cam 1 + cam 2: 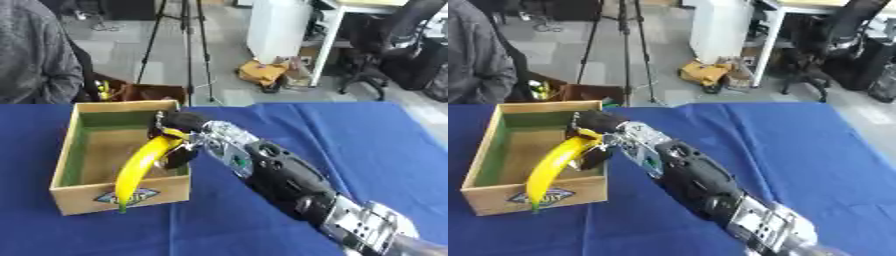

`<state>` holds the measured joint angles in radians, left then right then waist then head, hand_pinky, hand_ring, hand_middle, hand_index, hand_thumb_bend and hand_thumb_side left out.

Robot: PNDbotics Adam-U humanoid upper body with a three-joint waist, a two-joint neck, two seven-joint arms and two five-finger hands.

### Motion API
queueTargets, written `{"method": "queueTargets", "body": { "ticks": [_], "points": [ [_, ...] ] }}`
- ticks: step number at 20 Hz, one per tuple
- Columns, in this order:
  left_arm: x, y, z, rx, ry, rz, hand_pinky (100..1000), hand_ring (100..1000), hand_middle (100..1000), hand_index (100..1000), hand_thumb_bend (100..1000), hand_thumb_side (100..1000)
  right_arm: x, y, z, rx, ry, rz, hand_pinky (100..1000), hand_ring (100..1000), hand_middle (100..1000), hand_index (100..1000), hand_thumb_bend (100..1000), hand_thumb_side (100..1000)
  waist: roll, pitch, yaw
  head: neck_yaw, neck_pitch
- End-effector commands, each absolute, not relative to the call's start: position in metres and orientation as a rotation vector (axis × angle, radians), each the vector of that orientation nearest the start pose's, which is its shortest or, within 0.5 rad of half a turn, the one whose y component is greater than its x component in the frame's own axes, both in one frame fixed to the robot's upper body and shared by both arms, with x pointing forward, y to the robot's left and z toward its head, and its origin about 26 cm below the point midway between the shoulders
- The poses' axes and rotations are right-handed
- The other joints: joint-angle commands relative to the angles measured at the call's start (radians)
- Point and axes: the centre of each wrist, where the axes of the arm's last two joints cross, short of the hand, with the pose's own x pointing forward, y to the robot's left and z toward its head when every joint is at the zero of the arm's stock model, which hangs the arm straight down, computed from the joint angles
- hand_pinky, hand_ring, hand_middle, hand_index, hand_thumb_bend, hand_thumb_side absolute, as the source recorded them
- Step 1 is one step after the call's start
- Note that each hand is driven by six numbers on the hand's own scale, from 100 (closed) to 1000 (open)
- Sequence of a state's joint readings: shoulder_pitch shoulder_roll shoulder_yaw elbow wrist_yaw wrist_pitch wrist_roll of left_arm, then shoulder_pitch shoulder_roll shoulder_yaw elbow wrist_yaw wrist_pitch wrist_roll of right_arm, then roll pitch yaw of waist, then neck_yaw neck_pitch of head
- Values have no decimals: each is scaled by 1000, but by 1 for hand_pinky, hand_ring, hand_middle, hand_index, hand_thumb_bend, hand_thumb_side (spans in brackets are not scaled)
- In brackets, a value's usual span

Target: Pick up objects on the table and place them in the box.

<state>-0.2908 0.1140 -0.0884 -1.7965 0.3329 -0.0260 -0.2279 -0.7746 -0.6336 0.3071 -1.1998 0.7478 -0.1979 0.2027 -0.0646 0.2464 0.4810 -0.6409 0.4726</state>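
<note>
- Box (63, 165) of wood stands on the left part of the blue table (350, 150), open at the top, with green inner walls and a label on its near wall.
- Banana (142, 167), yellow with a green tip, hangs over the box at a slant: its upper end is at the right rim, and its lower tip crosses in front of the near wall, over the label.
- Right hand (179, 135) is closed on the banana's upper end; dark fingers (181, 154) curl round the fruit from above and from the side, so the long body of the banana sticks out below and to the left of them.
- Whether the banana touches the box's floor or wall cannot be told; its weight appears to be carried by the hand.
- Right arm (280, 175), black with silver joints, runs from the lower right corner up to the box's right wall, passing above the cloth.
- Left hand shows in neither view.
</note>
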Motion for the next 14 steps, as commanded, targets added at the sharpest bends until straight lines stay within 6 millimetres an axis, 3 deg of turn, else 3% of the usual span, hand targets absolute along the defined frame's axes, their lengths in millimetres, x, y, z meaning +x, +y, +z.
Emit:
{"method": "queueTargets", "body": {
  "ticks": [1, 4, 10, 14],
  "points": [
    [324, 210, 141, -541, -2073, -285, 519, 701, 629, 586, 250, 1000, 433, -312, 216, -1087, -1548, 1522, 434, 425, 192, 191, 100, 406, 5, -22, 0, 0, -12],
    [324, 210, 141, -540, -2072, -285, 519, 700, 629, 586, 250, 1000, 433, -313, 218, -1111, -1530, 1488, 355, 361, 132, 165, 100, 495, 6, -23, -1, -1, -12],
    [324, 211, 140, -537, -2069, -284, 519, 700, 630, 586, 252, 1000, 430, -314, 226, -1050, -1582, 1349, 274, 296, 100, 141, 100, 639, 6, -27, -7, 0, -11],
    [324, 211, 140, -535, -2066, -286, 519, 699, 630, 586, 253, 1000, 427, -313, 238, -1006, -1625, 1267, 199, 224, 100, 129, 100, 591, 5, -31, -7, -1, -10]
  ]
}}
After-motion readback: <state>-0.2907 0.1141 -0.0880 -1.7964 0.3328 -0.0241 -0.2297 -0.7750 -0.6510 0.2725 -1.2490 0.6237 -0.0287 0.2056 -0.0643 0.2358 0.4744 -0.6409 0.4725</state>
